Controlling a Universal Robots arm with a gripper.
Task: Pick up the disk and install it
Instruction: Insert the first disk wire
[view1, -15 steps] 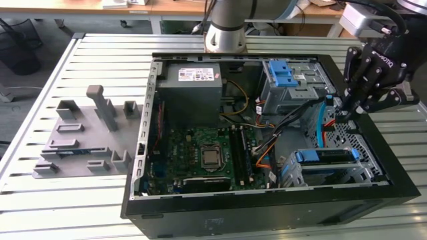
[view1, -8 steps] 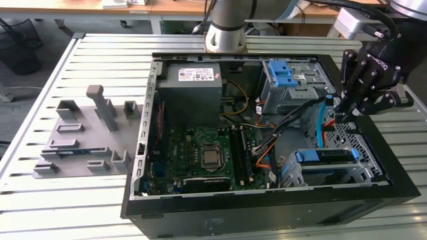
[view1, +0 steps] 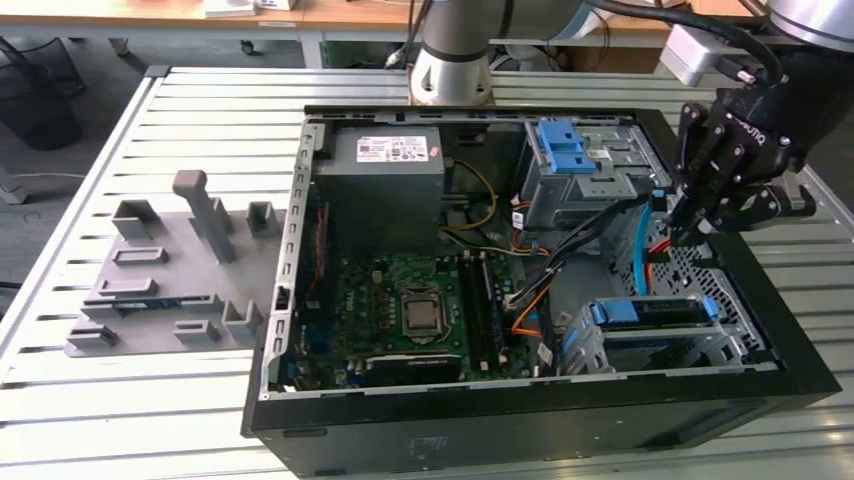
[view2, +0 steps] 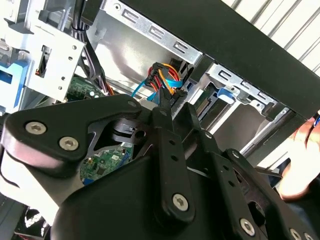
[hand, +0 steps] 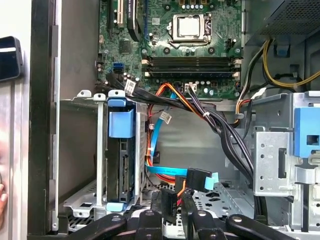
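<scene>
End effector, part open at what appears to be a black connector, is hovering near the disk (sitting in the drive cage, exterior view's lower right), risking snagging loose cables.

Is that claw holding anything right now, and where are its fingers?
The gripper holds nothing yet, its fingers part open at a black cable connector; the disk sits apart, untouched.

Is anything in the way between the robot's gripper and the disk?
Yes. A black plug sits right at the gripper, and a blue flat cable hangs beside the disk, which stands in the drive cage.
</scene>
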